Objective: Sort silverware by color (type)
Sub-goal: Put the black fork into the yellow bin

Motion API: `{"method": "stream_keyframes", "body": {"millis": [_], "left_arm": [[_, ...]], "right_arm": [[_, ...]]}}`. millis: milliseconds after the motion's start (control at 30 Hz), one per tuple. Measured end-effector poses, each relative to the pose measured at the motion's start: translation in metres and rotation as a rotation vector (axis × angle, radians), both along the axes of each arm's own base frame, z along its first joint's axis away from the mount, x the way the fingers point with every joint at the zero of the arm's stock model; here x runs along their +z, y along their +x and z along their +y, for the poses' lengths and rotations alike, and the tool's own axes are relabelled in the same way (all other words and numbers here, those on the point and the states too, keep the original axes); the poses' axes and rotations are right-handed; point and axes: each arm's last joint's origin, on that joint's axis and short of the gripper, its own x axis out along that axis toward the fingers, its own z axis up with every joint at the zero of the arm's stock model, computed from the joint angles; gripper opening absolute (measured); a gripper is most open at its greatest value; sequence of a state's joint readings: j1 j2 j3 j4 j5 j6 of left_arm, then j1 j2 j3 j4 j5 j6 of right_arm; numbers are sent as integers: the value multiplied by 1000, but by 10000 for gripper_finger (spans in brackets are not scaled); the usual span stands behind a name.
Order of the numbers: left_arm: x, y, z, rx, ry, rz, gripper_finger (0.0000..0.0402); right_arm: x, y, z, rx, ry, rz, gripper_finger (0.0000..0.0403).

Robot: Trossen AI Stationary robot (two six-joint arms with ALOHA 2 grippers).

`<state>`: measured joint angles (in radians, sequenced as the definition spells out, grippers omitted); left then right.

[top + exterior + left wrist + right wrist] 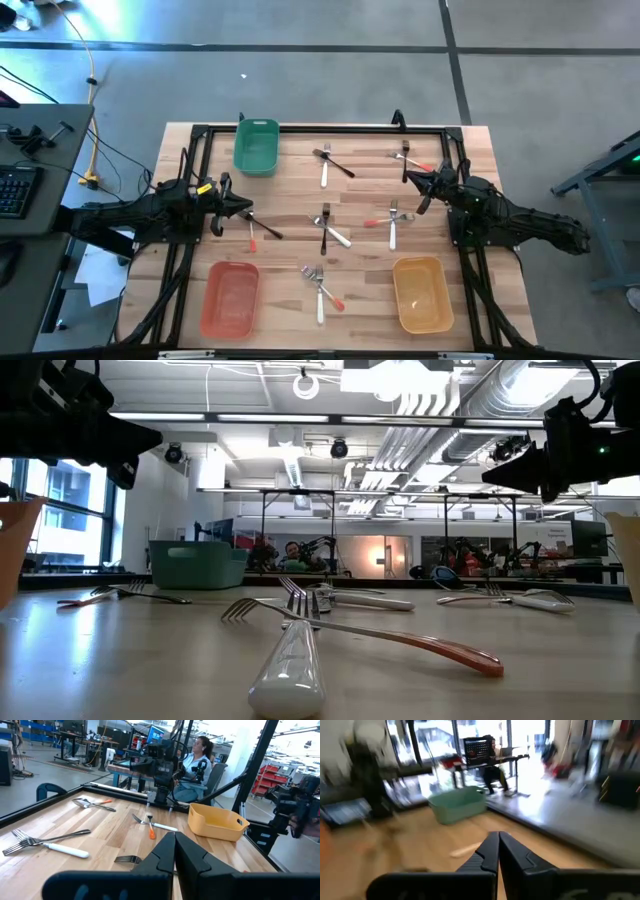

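Note:
Forks and other utensils lie flat on the wooden table in crossed pairs: white-handled fork [392,232], orange-tipped fork [330,292], black fork [266,229], more at the centre [327,228] and far side [335,162]. My left gripper [243,209] [174,851] is shut and empty, raised above the table's left side by the black fork. My right gripper [413,180] [498,845] is shut and empty, raised over the right side near the far-right pair [410,158]. The low view shows a white handle [290,660] crossing an orange-tipped fork [400,640].
A green bin [256,146] stands at the far left, a red bin [232,298] at the near left and a yellow bin [420,292] [215,822] at the near right. A black frame rims the table. A person sits beyond the table in the left wrist view.

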<state>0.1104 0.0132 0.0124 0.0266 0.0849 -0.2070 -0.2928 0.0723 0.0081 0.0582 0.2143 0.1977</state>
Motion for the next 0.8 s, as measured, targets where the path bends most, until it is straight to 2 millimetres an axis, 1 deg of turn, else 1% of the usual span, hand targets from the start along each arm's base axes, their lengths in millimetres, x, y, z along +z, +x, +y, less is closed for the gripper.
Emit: {"method": "stream_keyframes", "body": {"millis": [33,100,167,267,333,400,467,533,633,800], "left_arm": [[0,0,0,0,0,0,1],[0,0,0,0,0,0,1],[0,0,0,0,0,0,1],[0,0,0,0,0,0,1],[0,0,0,0,0,-1,1],[0,0,0,0,0,0,1],[0,0,0,0,0,0,1],[0,0,0,0,0,0,1],[0,0,0,0,0,0,1],[0,0,0,0,0,0,1]], "right_arm": [[0,0,0,8,74,-37,0],[0,0,-1,-37,120,-68,0],[3,-1,-3,-99,108,-100,0],[12,-2,-3,-104,64,-181,0],[21,-3,-2,-83,23,-256,0],[30,-3,0,-12,-37,-328,0],[37,-2,1,64,-72,-354,0],[46,0,2,85,-77,-377,0],[53,9,-1,58,-83,-316,0],[58,33,-10,-32,-36,-166,0]]}}
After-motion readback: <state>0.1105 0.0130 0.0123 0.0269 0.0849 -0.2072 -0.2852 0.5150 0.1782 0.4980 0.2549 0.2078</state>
